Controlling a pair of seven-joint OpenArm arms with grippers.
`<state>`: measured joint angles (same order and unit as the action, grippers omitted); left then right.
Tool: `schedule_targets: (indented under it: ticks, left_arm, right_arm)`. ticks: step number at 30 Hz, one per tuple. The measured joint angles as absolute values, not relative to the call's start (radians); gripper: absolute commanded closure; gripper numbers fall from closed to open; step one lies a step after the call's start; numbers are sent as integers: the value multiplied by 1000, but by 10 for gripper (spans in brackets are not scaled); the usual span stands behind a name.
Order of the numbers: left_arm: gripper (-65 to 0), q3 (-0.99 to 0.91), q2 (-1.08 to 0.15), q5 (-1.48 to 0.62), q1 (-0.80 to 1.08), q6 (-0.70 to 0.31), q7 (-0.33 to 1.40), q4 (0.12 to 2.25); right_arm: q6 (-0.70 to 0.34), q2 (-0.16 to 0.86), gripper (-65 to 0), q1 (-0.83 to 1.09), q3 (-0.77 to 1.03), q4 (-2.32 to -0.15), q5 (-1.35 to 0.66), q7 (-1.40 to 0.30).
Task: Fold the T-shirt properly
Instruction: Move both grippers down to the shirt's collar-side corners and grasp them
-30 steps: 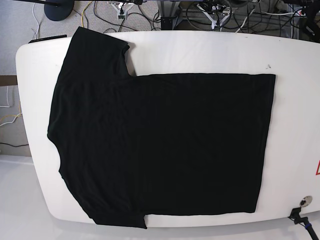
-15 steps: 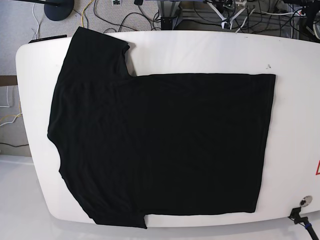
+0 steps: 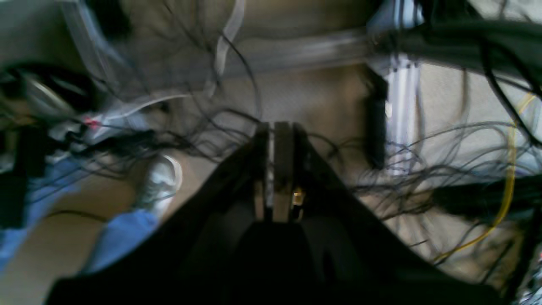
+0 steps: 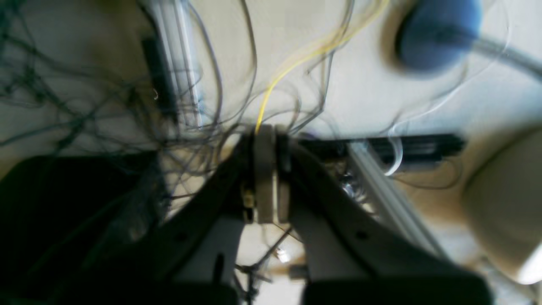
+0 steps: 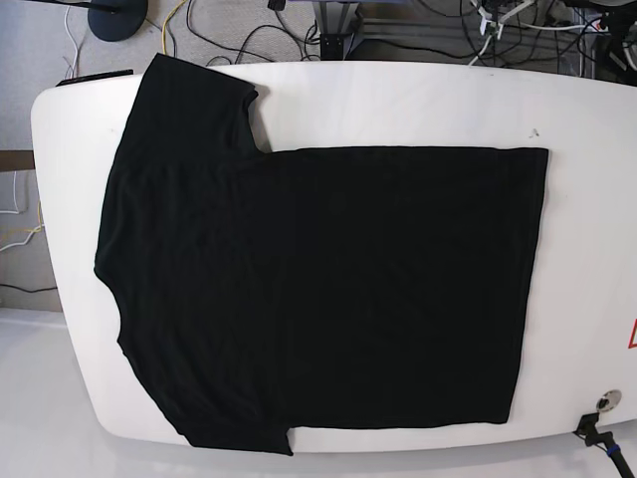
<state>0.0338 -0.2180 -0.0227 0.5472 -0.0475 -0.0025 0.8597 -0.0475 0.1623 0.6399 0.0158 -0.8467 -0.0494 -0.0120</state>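
Note:
The black T-shirt (image 5: pixel 318 289) lies flat and spread out on the white table (image 5: pixel 398 105). One sleeve points to the far left and one to the near left. Only my left gripper shows in the base view. In the left wrist view my left gripper (image 3: pixel 277 127) is shut and empty, held over floor with tangled cables. In the right wrist view my right gripper (image 4: pixel 266 129) is also shut and empty, over floor and cables. The T-shirt does not clearly show in either wrist view.
Cables (image 5: pixel 249 30) and a metal frame leg (image 5: pixel 338 25) lie on the floor beyond the table's far edge. A round stand base (image 5: pixel 114 15) sits at the far left. A small clamp (image 5: pixel 597 428) is at the table's near right corner.
The T-shirt has not moved. The white fingers of my left gripper at the top edge of the base view have shifted to the right.

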Motion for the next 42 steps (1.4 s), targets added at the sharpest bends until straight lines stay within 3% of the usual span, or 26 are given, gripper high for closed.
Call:
schedule_targets:
  ticks: [2, 10, 13, 15, 16, 19, 21, 24, 28, 33, 39, 42]
  left_arm:
    - [0, 26, -259, -27, 593, -29, 35, 916]
    - [-12, -40, -309, -65, 889, -35, 29, 1357]
    - [-19, -17, -329, -38, 908, -38, 43, 1380]
    - [-21, -21, -370, -22, 1015, -27, -55, 1527]
    - [-21, -25, -375, -11, 1015, -1, 25, 1542]
    - [-19, -46, -398, 4, 1100, 21, -53, 1713]
    - [-20, -50, -388, 8, 1111, 14, 28, 1780]
    - [-21, -89, -393, 17, 1192, -8, 4, 1938]
    - [-27, -142, -383, 20, 1183, -49, 67, 2080]
    - [-33, -232, -372, 31, 1129, -229, 162, 2197]
    - [-68, -360, -380, 49, 948, -364, 162, 2165]
    - [-97, -376, -378, 43, 923, -359, 162, 2159]
  right_arm:
    - [-27, 185, 0, 685, 19, -902, -43, -79]
    - [-34, 266, 0, 915, 99, -1269, -53, -57]
    - [-43, 263, 0, 953, 122, -1343, -63, -91]
    - [-61, 277, -2, 1042, 178, -1491, -87, -12]
    - [-52, 282, -2, 1045, 201, -1509, -88, -118]
    - [-60, 286, -1, 1131, 288, -1674, -99, -62]
    - [-68, 284, -1, 1114, 299, -1694, -99, -106]
    - [-60, 281, 0, 1153, 350, -1813, -102, -81]
    - [-79, 291, 0, 1129, 376, -1930, -131, -123]
    - [-86, 288, 0, 1055, 393, -2007, -204, -171]
    - [-137, 299, -3, 883, 398, -2007, -344, -247]
    - [-140, 297, -3, 855, 405, -2005, -364, -278]
